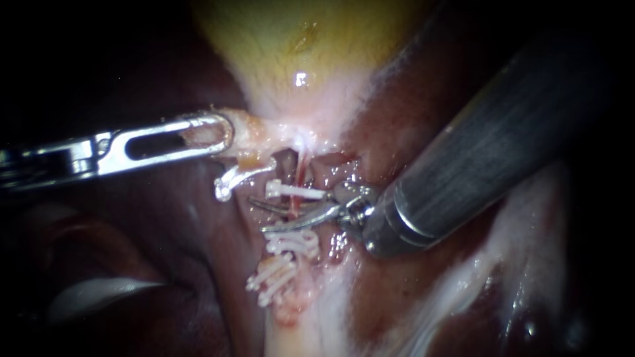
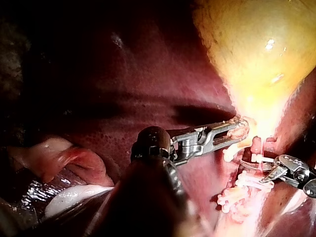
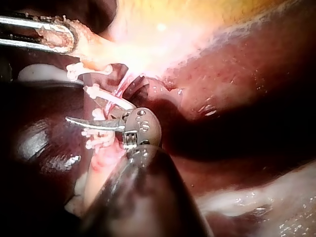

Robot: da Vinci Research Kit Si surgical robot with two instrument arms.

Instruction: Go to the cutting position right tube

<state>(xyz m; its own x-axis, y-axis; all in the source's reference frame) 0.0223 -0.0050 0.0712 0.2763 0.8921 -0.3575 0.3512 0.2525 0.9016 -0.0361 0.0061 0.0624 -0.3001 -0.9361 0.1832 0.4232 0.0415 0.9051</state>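
Note:
My left instrument comes in from the left, and its slotted jaws are shut on pale tissue at the neck of the yellow gallbladder. The thin reddish right tube runs down from that neck. It carries a white clip above and a cluster of white clips below. My right instrument has curved blades that stand open across this tube, between the upper clip and the cluster. In the right wrist view the blades reach past the tube. In the left wrist view the slotted jaws hold the neck.
Dark red liver surrounds the site. Another white clip sits on a pale stump left of the tube, just under the left jaws. More clips lie lower on a pale strand. The thick right shaft covers the tissue to the right.

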